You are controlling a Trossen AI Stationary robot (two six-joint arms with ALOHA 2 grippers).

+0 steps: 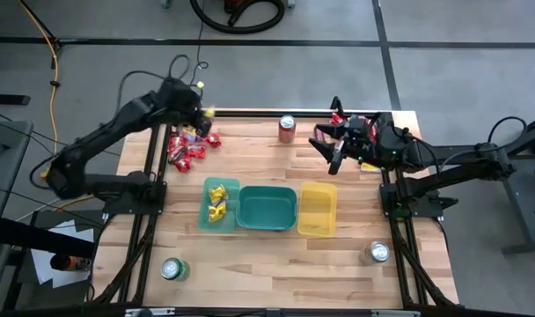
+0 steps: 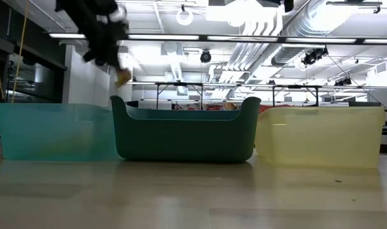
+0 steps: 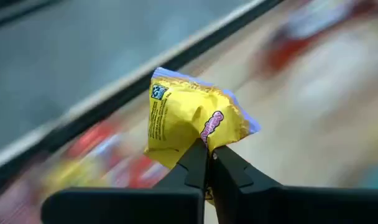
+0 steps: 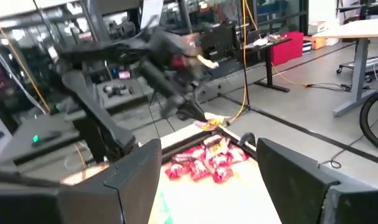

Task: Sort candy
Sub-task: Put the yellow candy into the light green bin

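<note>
Sorting looks barely begun: yellow packets (image 1: 217, 201) lie in the light green bin (image 1: 206, 215), red packets (image 1: 187, 148) remain far-left. Left gripper (image 3: 209, 155) pinches a yellow candy (image 3: 189, 121); right gripper (image 1: 331, 148) hangs spread.

Two dark fingers (image 4: 130, 180) stand apart at the lower frame. Between them, red packets (image 4: 204, 163) lie heaped on the desk (image 4: 251, 205). Above the heap, the left end effector (image 4: 198, 115) holds a yellow packet (image 4: 215, 121). Office furniture fills the background.
</note>
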